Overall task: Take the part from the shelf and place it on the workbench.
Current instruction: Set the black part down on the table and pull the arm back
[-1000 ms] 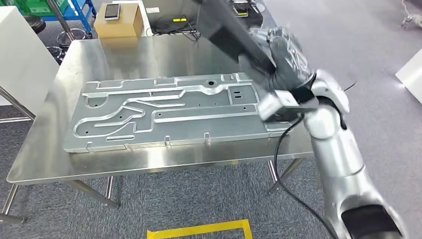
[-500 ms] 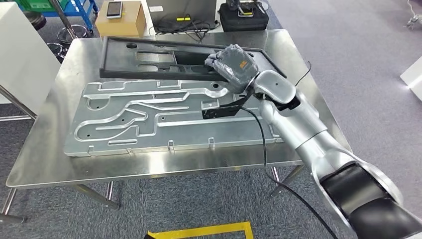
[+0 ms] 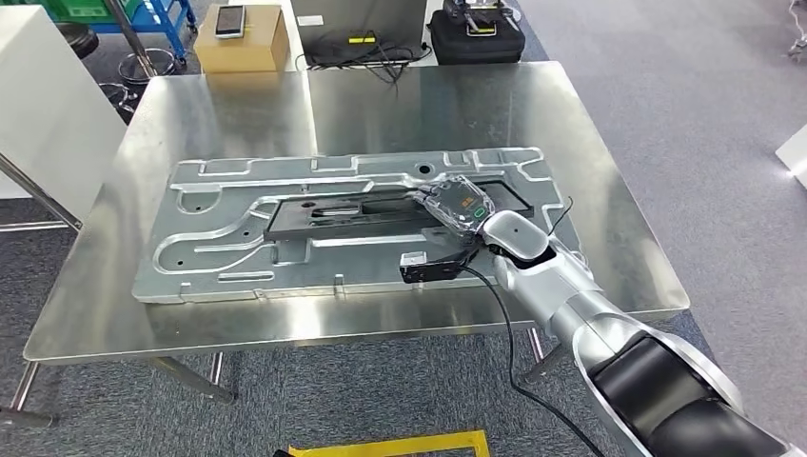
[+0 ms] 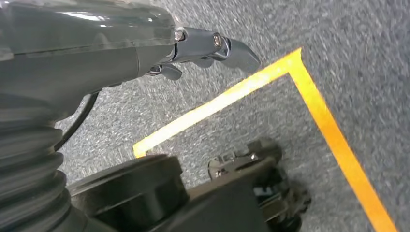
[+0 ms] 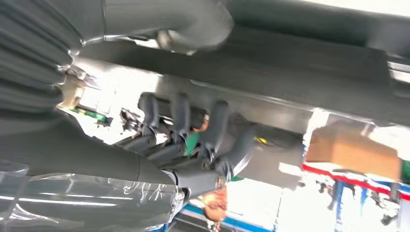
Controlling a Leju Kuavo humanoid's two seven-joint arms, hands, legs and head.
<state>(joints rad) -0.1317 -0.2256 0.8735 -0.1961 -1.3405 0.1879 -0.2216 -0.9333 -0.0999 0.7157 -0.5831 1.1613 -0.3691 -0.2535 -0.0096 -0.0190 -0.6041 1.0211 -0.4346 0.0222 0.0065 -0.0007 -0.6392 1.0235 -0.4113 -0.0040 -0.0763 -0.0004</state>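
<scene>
Though I see the dark part (image 3: 381, 211) lying on the metal plate (image 3: 219, 238) atop the workbench (image 3: 571, 124), my right hand (image 3: 459, 203) grips it; release remains; left hand (image 4: 212, 46) hangs empty, fingers apart

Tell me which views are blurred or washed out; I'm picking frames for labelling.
Head view: sharp, with soft glare on the steel workbench; the black part under the right hand reads clearly. Right wrist view: motion-smeared, background blown out white behind the fingers. Left wrist view: the left hand sharp, floor slightly streaked.
</scene>
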